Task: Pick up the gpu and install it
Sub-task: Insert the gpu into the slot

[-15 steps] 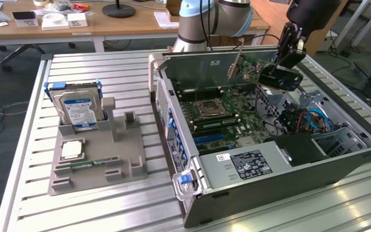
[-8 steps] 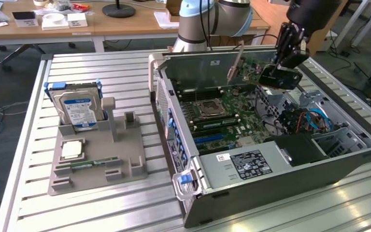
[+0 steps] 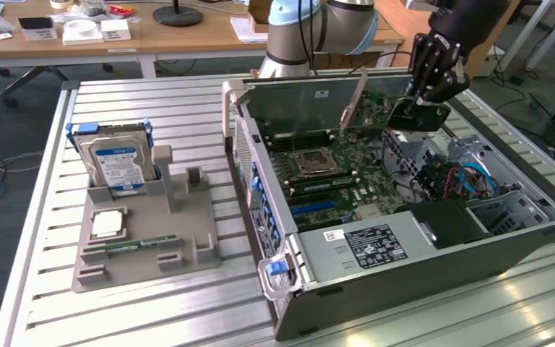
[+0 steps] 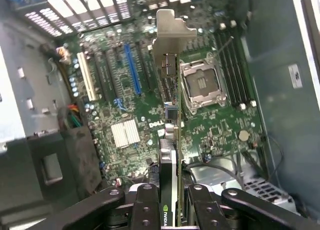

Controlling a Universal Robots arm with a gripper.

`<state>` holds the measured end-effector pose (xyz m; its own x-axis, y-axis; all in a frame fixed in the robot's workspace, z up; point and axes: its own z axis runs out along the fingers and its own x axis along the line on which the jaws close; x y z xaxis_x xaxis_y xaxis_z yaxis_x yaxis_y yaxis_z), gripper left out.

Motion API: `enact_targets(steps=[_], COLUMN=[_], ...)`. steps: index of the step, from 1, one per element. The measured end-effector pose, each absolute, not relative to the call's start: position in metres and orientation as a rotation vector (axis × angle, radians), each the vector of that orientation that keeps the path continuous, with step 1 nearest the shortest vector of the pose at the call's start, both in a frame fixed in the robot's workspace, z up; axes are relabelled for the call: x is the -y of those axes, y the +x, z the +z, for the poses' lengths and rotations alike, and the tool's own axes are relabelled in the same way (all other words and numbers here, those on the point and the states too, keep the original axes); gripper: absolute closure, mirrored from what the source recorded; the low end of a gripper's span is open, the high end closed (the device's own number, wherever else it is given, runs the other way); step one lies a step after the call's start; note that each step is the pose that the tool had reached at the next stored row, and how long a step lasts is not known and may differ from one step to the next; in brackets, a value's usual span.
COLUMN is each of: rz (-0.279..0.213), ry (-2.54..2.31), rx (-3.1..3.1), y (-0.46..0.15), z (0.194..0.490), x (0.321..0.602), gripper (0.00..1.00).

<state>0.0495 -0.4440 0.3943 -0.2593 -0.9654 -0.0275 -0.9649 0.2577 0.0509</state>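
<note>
jaws are clamped on the gpu (image 4: pixel 172 140), one black finger (image 4: pixel 145 202) on each flat face, so the gripper (image 4: pixel 172 202) pinches the thin card like a blade seen edge-on. makes sense to me: grabbing the faces keeps the connector edge free and the card square to the board. its bent silvery metal bracket (image 4: pixel 172 32) sticks out at the far end, toward the vented wall of the case, which is where it'd have to line up. the card hangs over the green motherboard (image 4: pixel 215 130), just beside the open cpu socket (image 4: pixel 200 85) with its shiny steel frame, and off to the side of the long blue slot (image 4: pixel 132 70); looks not seated yet. further out there's a small finned heatsink (image 4: pixel 125 132), the grey sheet-metal case (image 3: pixel 403 282), and on the ribbed aluminium table (image 3: pixel 113 318) a hard drive (image 3: pixel 121 163) upright in a grey plastic holder (image 3: pixel 142 256)
</note>
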Motion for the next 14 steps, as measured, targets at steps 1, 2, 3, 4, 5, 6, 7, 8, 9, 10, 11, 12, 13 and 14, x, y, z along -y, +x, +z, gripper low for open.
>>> enact_targets(steps=[1,2,3,4,5,6,7,8,9,10,11,12,13,14], rz=[-0.089,-0.089,-0.089,-0.089,-0.089,-0.088,-0.088,-0.088,-0.088,-0.088,-0.087,-0.087,-0.087,-0.087], ry=[1.929,1.951,1.972,1.995,2.016,2.037,2.058,2.079,2.100,2.120,2.142,2.162,2.181,2.201], rx=[2.466,2.448,2.430,2.411,2.392,2.374,2.355,2.336,2.317,2.297,2.276,2.256,2.237,2.217], y=[0.0495,0.0496,0.0496,0.0495,0.0495,0.0495,0.0496,0.0495,0.0496,0.0495,0.0496,0.0495,0.0495,0.0495], z=[0.3943,0.3943,0.3942,0.3942,0.3941,0.3941,0.3941,0.3940,0.3940,0.3939,0.3939,0.3939,0.3939,0.3938], x=[0.4439,0.4439,0.4439,0.4440,0.4440,0.4439,0.4440,0.4440,0.4439,0.4439,0.4440,0.4439,0.4440,0.4439], gripper=[0.73,0.73,0.73,0.73,0.73,0.73,0.73,0.73,0.73,0.73,0.73,0.73,0.73,0.73])
